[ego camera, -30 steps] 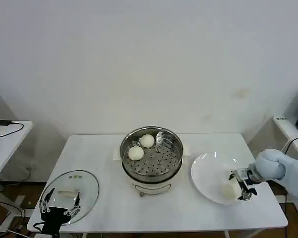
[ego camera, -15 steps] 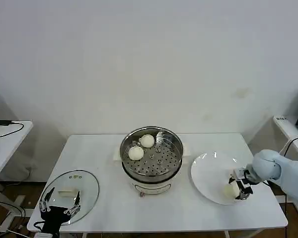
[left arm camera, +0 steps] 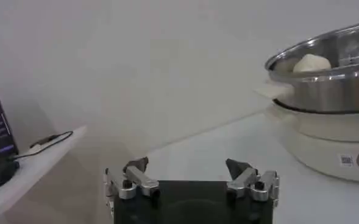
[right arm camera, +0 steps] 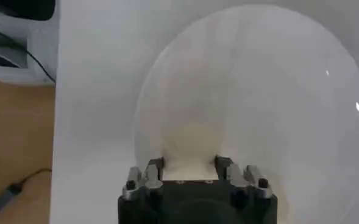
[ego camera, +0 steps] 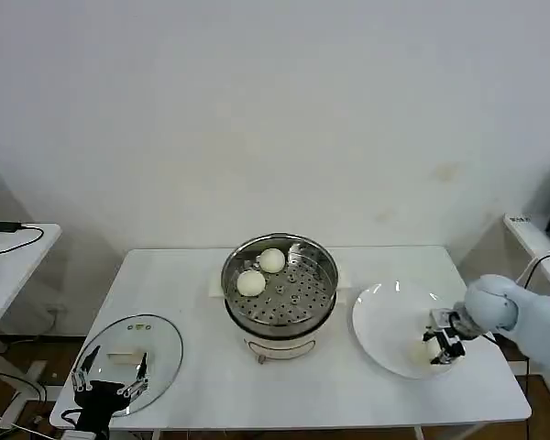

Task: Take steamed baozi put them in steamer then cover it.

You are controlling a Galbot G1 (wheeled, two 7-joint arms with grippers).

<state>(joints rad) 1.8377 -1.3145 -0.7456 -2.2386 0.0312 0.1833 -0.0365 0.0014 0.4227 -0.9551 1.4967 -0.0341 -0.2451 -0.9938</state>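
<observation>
Two arms share this white desk (ego camera: 202, 385), one at each end of the frame. At the lower left of the head view the left tool (ego camera: 110, 383) hangs parked over the near rim of the cover (ego camera: 128, 359), the clear glass lid lying flat on the desk with its pale handle facing up; the tool's fingers are spread apart and hold nothing, and its own wrist view shows them (left arm camera: 190, 176) wide open above the desk. In the centre of the frame stands the steamer (ego camera: 280, 289), its lid off, with two baozi on the perforated tray: one (ego camera: 250, 283) toward the left side and one (ego camera: 272, 260) just behind it near the back rim. To the right of the steamer, close beside it but apart, lies the white plate (ego camera: 385, 321). At the plate's lower right edge the right tool (ego camera: 437, 348) is down on a third baozi (ego camera: 424, 349), its fingers set on either side of the bun; the right wrist view shows the bun (right arm camera: 190, 143) sitting between the two fingertips of that tool (right arm camera: 189, 165), resting on the plate (right arm camera: 277, 91).
</observation>
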